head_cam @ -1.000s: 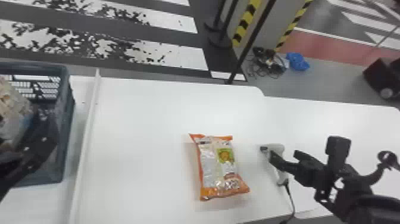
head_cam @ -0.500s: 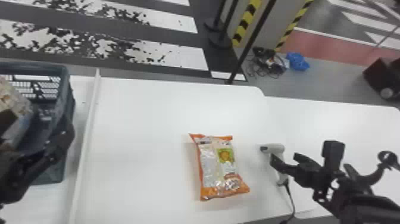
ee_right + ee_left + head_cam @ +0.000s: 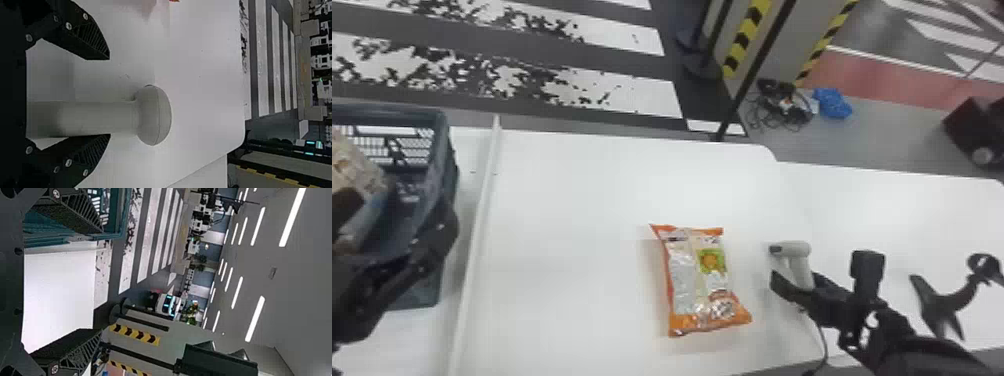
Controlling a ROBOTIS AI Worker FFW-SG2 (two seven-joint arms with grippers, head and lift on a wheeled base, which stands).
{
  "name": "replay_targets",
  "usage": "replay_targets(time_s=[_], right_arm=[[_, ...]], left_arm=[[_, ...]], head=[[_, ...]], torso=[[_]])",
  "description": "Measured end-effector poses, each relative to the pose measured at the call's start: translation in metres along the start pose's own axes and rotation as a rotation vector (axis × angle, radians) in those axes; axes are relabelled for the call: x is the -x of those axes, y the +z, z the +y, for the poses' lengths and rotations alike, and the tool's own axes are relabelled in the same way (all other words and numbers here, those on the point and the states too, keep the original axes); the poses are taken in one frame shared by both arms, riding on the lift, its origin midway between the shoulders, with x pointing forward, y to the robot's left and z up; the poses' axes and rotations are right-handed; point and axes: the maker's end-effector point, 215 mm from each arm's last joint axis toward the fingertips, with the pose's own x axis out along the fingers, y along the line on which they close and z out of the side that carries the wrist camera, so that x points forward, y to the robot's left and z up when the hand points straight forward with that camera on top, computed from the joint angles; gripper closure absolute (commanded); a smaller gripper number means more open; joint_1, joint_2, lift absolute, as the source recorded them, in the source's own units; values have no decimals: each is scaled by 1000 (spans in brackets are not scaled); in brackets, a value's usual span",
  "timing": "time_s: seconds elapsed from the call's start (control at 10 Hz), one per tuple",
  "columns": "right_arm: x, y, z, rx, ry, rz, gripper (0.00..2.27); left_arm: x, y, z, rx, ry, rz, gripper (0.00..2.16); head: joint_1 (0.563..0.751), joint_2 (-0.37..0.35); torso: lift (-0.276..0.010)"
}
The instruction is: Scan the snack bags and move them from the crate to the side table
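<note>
Leftmost, the crate (image 3: 439, 170) stood beside the ledge (image 3: 481, 220), pale bags (image 3: 354, 167) inside. Left gripper (image 3: 399, 207) was at the crate, its arm slanting up and rightward from the head view's lower left. Jaws: spread wide, nothing between them.

A broad stretch of table (image 3: 572, 225) lay between ledge and orange bag (image 3: 702, 280). The bag lay flat, well inside the far edge and its rounded corner; a strip of tabletop separated it from the near edge. A narrower gap led right to the scanner (image 3: 794, 248).

Right gripper (image 3: 797, 280) was at the scanner's handle, its arm slanting up-left from the lower right. Jaws: apart on either side of the handle, space visible along one side. The second table (image 3: 892, 210) extended rightward beyond the corner.
</note>
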Motion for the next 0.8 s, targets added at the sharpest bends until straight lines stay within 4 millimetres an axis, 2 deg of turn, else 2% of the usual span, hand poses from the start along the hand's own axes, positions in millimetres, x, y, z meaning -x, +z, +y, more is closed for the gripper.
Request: replay_targets(time_s=[0.1,0.5,0.8], right_arm=[[-1,-3,-1,-5,-2,9,2047],[1,-2,6,-6,6,4,2108],[22,11,10,-23,-28,-14,2115]], left_arm=[[0,-2,0,-1,-4,6,100],[-2,-8,6,-2,4,16,100],[-7,-11,7,2,0,16,100]], head=[[695,-350],[695,-350],[695,-350]], torso=[[-87],[-87],[-87]])
